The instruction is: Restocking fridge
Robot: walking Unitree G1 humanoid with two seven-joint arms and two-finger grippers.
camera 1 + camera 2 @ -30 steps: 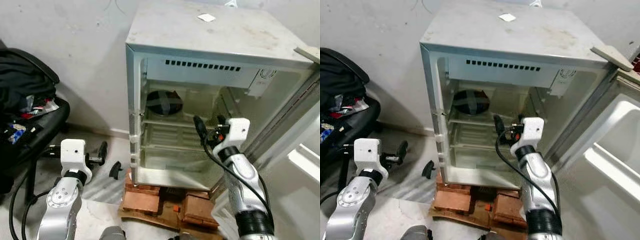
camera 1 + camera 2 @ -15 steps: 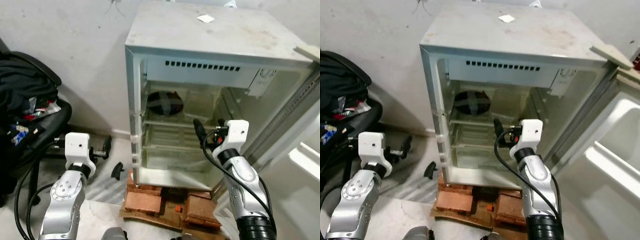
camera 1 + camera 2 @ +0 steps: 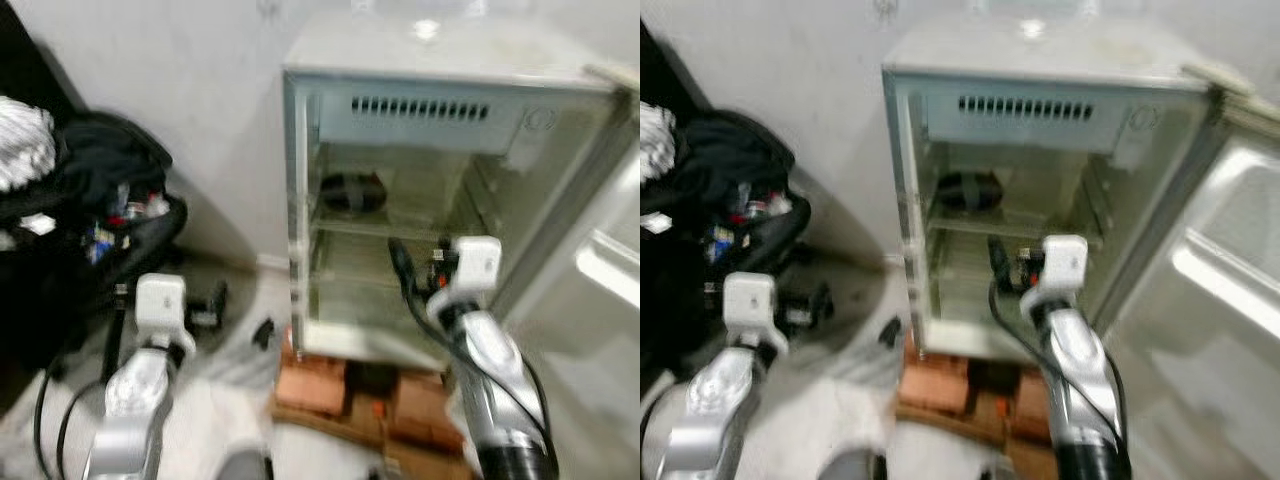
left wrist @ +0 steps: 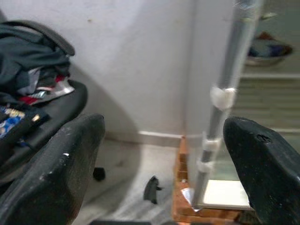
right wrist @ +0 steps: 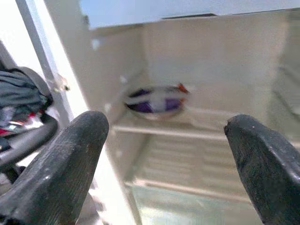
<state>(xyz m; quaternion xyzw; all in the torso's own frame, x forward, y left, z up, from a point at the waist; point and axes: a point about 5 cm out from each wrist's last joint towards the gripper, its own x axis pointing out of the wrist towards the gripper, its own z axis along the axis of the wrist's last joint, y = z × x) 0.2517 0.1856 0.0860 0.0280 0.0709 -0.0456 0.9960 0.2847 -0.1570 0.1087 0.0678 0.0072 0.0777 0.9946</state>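
Right now the small white fridge (image 3: pixel 440 200) stands door-open w/ a dark round bowl (image 5: pixel 154 101) on its top shelf, right gripper (image 3: pixel 418 268) wide & empty at the opening, left gripper (image 4: pixel 159 159) wide, low nr the black chair (image 3: pixel 110 235); blurred views risk clipping the frame.

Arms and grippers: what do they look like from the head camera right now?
Both arms are silver metal with rounded segments. Each wrist carries a boxy white housing. The right gripper has two long black fingers and a small red detail at their base; a black cable loops along the right forearm, which ends in a ribbed black collar. The left gripper has black fingers too, with black cable trailing beside that arm.
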